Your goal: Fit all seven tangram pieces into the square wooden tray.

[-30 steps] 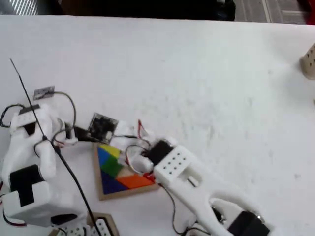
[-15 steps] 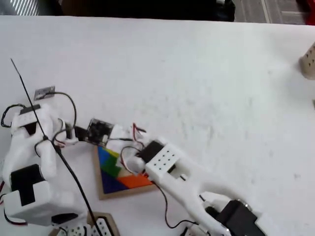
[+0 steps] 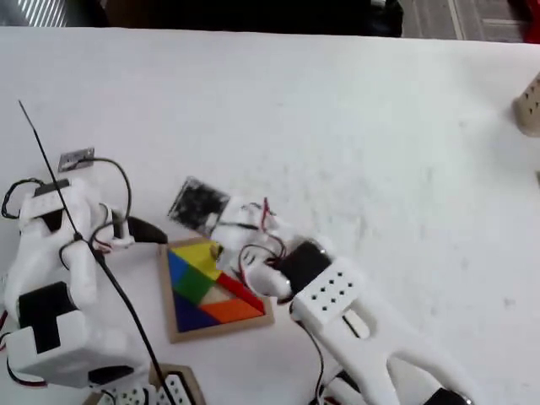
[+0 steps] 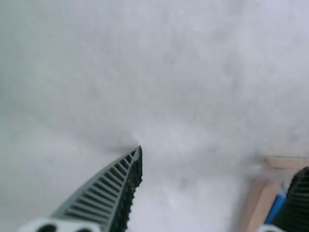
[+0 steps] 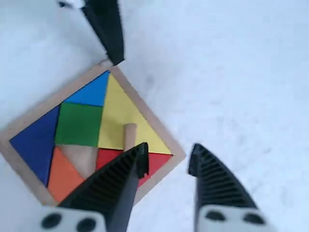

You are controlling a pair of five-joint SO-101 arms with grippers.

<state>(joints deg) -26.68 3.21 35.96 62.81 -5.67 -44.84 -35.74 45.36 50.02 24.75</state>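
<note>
On the white table (image 3: 337,126), the right gripper (image 5: 169,154), jaws apart and empty, has drawn aside to the back right corner of the square wooden tray (image 3: 221,327). That bares the coloured tangram pieces (image 5: 120,111), with one bare patch (image 5: 79,157) left to fill. The left gripper (image 4: 219,162) gapes at the tray's corner.

- From the high camera we are looking steeply down over the white table (image 3: 354,126) from well back, with both arms sitting at the near edge and the tray (image 3: 166,295) between them.
- From the left wrist we are peering along the left gripper (image 4: 219,162), very close to the table, catching just one corner of the tray.
- From the right wrist we are looking down past the right gripper (image 5: 169,150) at most of the tray, which all three views are sharing.
</note>
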